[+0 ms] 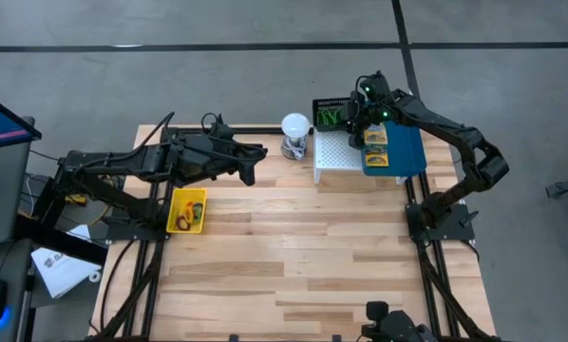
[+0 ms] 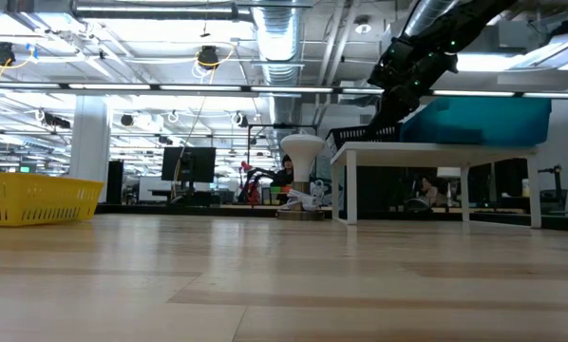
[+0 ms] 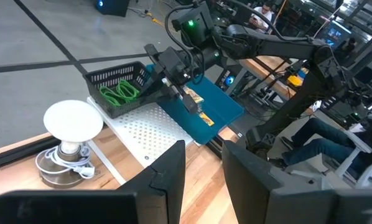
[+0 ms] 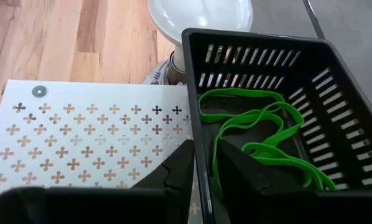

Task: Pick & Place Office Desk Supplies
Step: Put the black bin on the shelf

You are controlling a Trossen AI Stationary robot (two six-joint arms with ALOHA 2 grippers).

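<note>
A black mesh basket (image 4: 267, 50) stands on the far end of the white perforated stand (image 4: 80, 137). Green loops (image 4: 260, 118) lie on the basket's floor. My right gripper (image 4: 203, 171) hangs open over the basket's near wall, one finger outside it and one inside. Beside the basket sits the blue tray (image 1: 409, 142), holding two green-yellow packets (image 1: 376, 139). The yellow bin (image 1: 175, 201), near the left edge, holds orange loops (image 1: 187, 217). My left gripper (image 3: 204, 168) hovers open above the table's far left part, with nothing between its fingers. My right gripper slants down from the table's right. A strand of one green loop (image 4: 214, 165) runs down the gap, close along the inner side of the finger inside the basket. Whether that finger touches the strand I cannot tell. The loop's other end lies on the basket floor.
A white ball-topped object (image 1: 295, 128) stands on the table just left of the stand. The stand carries the basket and tray above the wood on white legs (image 2: 349, 185). Bare wood spreads over the table's middle and near half.
</note>
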